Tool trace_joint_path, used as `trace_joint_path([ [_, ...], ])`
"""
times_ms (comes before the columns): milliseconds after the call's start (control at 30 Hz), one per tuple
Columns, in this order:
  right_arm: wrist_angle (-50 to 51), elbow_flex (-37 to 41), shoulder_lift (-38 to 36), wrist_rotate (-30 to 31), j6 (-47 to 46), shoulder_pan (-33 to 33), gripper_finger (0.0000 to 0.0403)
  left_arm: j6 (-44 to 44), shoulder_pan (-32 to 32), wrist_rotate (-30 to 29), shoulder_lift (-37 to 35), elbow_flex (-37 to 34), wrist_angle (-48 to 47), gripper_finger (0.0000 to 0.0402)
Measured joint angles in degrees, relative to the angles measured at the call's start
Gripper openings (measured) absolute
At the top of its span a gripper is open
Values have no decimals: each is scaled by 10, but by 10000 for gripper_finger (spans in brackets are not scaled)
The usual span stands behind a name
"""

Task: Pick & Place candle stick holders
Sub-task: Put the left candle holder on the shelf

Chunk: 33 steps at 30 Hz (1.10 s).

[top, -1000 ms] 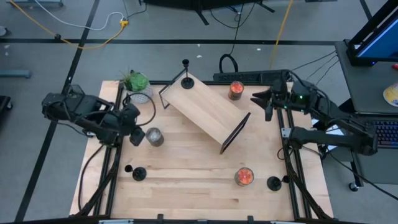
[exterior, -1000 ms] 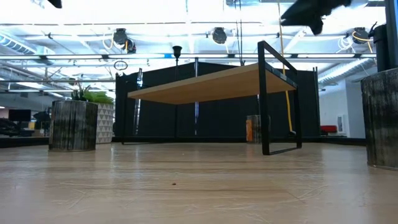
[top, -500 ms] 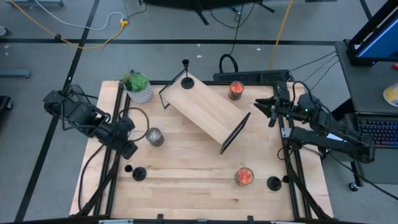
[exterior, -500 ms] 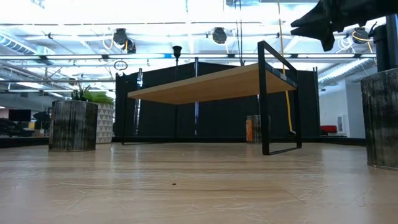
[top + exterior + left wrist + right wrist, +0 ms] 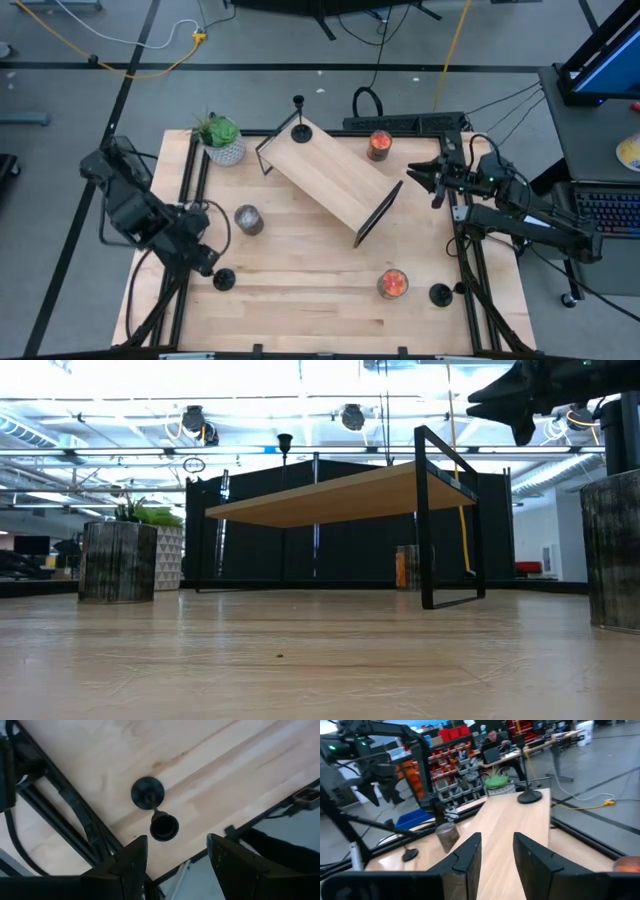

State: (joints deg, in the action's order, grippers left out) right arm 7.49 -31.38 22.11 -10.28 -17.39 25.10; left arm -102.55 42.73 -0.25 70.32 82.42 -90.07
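Note:
Three small black candle stick holders show in the high view. One (image 5: 299,128) stands on the far end of the tilted wooden shelf (image 5: 335,180), one (image 5: 223,279) stands by its disc base at the table's near left, and one (image 5: 440,294) at the near right. My left gripper (image 5: 205,262) is open and hovers just left of and above the near-left holder (image 5: 150,800), whose cup top (image 5: 164,827) lies ahead of the fingers, untouched. My right gripper (image 5: 420,175) is open and empty, above the table's right side beside the shelf.
A grey jar candle (image 5: 248,220) stands left of centre. Orange-red jar candles stand at the far right (image 5: 379,145) and near right (image 5: 392,284). A potted plant (image 5: 222,140) is at the far left. Black frame rails (image 5: 185,200) run along both table sides.
My left gripper has gone toward the table's near edge, past the grey jar candle, to the near-left holder. My right gripper has shifted a little toward the near edge and down. No object has moved.

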Motion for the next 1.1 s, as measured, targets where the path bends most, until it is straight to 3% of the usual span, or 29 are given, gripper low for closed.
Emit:
trace_joint_path([
  [433,0,0,0,-8,0,-1,105,-122,55,34,25,-79,2,211],
  [867,0,0,0,-21,-19,-1,105,-147,57,-2,24,-85,1,211],
  [1100,0,0,0,-21,-19,-1,105,-151,57,23,27,-125,7,211],
])
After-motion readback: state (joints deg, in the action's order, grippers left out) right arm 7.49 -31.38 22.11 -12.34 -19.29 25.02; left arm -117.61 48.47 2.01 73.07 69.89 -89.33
